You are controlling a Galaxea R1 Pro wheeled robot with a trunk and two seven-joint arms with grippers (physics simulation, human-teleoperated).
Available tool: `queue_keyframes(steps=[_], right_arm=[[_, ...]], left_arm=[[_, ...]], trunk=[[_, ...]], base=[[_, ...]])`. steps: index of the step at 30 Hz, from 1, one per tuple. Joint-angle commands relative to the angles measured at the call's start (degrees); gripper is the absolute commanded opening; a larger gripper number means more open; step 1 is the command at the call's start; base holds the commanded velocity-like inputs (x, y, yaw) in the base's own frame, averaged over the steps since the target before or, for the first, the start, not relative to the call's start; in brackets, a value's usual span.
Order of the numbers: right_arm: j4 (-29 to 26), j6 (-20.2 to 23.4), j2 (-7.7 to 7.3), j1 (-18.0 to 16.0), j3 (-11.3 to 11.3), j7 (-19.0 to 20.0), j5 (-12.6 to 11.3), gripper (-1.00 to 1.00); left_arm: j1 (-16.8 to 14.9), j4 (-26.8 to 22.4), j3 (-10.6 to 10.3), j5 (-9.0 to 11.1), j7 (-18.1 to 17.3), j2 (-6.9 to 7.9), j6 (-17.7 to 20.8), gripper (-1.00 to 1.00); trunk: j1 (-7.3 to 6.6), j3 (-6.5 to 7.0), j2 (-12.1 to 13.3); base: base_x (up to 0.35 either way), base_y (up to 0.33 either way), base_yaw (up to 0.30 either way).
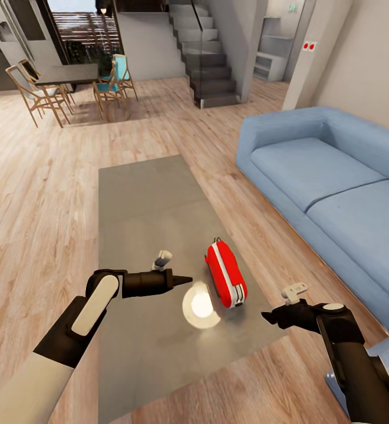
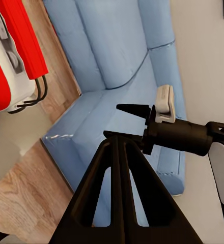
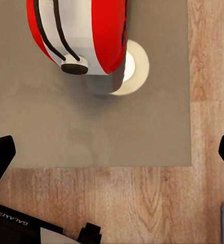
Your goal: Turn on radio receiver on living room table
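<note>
The radio receiver [image 1: 225, 281] lies near the table's [image 1: 141, 206] near right edge, untouched — nothing switched yet. Left gripper [image 1: 185, 279] hovers closed, empty; right gripper [image 1: 269, 318] gapes wide — also empty, just beside.

Bare table [image 1: 141, 200] all around radio receiver [image 1: 225, 272]; sofa [image 1: 330, 176] crowds right side.

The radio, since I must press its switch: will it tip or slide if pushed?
The radio receiver stands narrow and upright on the table, so a sideways push may well tip it. The top looks glossy, so it could slide. Its shell looks rigid.
</note>
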Motion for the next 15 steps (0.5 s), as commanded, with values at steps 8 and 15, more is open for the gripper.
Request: queue_keyframes(steps=[8, 15], right_arm=[[-0.01, -0.01, 0.00, 0.00, 0.00, 0.00, 0.00, 1.00], [0.00, -0.01, 0.00, 0.00, 0.00, 0.00, 0.00, 1.00]], left_arm=[[0.00, 0.00, 0.00, 0.00, 0.00, 0.01, 0.00, -1.00], [0.00, 0.00, 0.00, -0.02, 0.00, 0.02, 0.00, -1.00]], trunk=[[0.00, 0.72, 0.00], [0.00, 1.36, 0.00]], base=[[0.000, 0.000, 0.000], [0.000, 0.000, 0.000]])
